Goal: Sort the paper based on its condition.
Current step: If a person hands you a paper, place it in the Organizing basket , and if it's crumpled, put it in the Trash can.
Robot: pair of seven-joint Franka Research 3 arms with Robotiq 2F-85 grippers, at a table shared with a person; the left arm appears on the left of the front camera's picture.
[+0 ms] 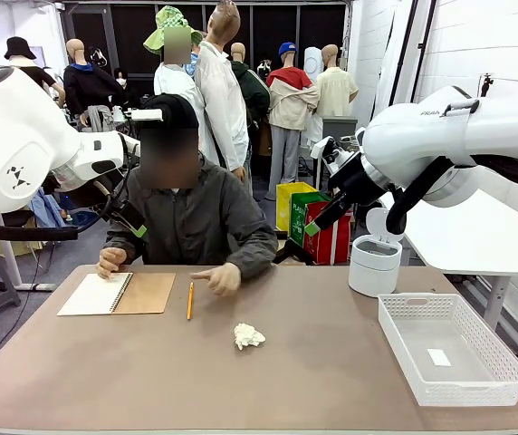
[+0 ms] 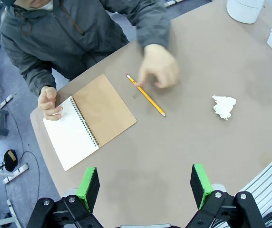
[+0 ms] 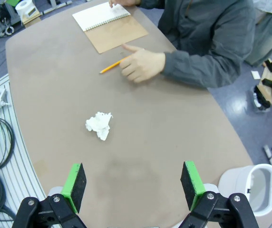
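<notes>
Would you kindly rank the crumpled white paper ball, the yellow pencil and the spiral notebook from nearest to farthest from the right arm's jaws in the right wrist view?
1. Crumpled white paper ball, mid-table.
2. Yellow pencil, beside the person's pointing hand.
3. Open spiral notebook with brown cardboard cover, at the far edge.

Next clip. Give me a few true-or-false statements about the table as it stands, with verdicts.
1. The paper lies crumpled on the table. True.
2. The left end effector grips the paper. False: it is open above the table, holding nothing.
3. The pencil lies on the table beside the notebook. True.
4. The basket contains the paper. False: the paper lies on the table, outside the basket.
5. One hand of the person rests at the notebook's far edge. True.
</notes>
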